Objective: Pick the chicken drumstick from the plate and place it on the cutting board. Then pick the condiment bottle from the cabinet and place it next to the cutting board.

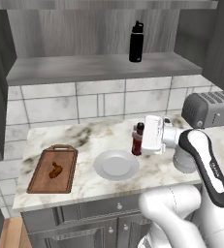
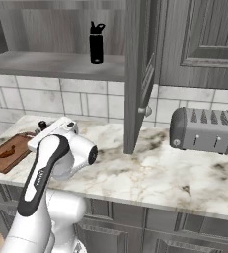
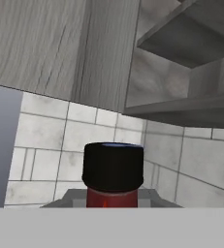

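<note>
We are on the second step: our claw (image 1: 138,141) is clamped on the condiment bottle (image 1: 138,139), held upright just above the counter. The chicken drumstick (image 1: 55,170) already lies on the cutting board (image 1: 40,180), far off across the plate (image 1: 116,165). Next we must carry the bottle over beside that board.

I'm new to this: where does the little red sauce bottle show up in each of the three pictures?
Left base view: condiment bottle mid-frame, right of the plate, at the gripper.
Right base view: just its dark cap, far left.
Hand view: bottom centre.
Shared landmark: the tiled wall.
</note>
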Robot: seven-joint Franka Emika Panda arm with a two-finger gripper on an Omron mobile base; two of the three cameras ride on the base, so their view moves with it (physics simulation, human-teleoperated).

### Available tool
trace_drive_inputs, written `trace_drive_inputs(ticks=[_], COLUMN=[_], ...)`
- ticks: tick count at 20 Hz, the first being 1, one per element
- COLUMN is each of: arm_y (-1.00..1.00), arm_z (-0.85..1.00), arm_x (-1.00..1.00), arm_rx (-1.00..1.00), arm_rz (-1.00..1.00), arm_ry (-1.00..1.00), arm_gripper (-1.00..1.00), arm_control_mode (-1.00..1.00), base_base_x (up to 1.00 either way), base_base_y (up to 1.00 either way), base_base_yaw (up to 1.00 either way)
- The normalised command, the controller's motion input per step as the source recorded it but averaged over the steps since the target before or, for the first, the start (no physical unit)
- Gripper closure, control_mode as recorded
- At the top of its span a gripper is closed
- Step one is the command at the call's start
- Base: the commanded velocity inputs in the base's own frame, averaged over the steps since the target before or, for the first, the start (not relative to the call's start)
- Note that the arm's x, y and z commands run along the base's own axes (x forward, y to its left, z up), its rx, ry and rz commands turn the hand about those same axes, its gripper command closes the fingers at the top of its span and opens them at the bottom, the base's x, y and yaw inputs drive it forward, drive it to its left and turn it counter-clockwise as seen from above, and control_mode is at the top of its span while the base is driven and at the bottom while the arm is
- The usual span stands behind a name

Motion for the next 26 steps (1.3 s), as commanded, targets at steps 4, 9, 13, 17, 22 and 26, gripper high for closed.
trace_drive_inputs(ticks=[4, 9, 13, 17, 22, 26], arm_y=[-0.13, -0.11, -0.07, -0.01, 0.0, -0.02], arm_z=[-0.29, -0.34, -0.34, -0.36, -0.36, -0.29], arm_x=[0.03, 0.02, 0.0, 0.0, 0.0, 0.0], arm_rx=[-0.01, -0.01, -0.04, -0.05, -0.04, -0.01], arm_rz=[0.0, 0.0, 0.0, 0.0, 0.0, 0.0], arm_ry=[-0.07, -0.06, -0.01, 0.0, 0.0, -0.02], arm_gripper=[1.0, 1.0, 1.0, 1.0, 1.0, 1.0], arm_control_mode=[-1.0, -1.0, -1.0, -1.0, -1.0, -1.0], base_base_x=[0.0, 0.0, 0.0, 0.0, 0.0, 0.0], base_base_y=[0.0, 0.0, 0.0, 0.0, 0.0, 0.0], base_base_yaw=[0.0, 0.0, 0.0, 0.0, 0.0, 0.0])
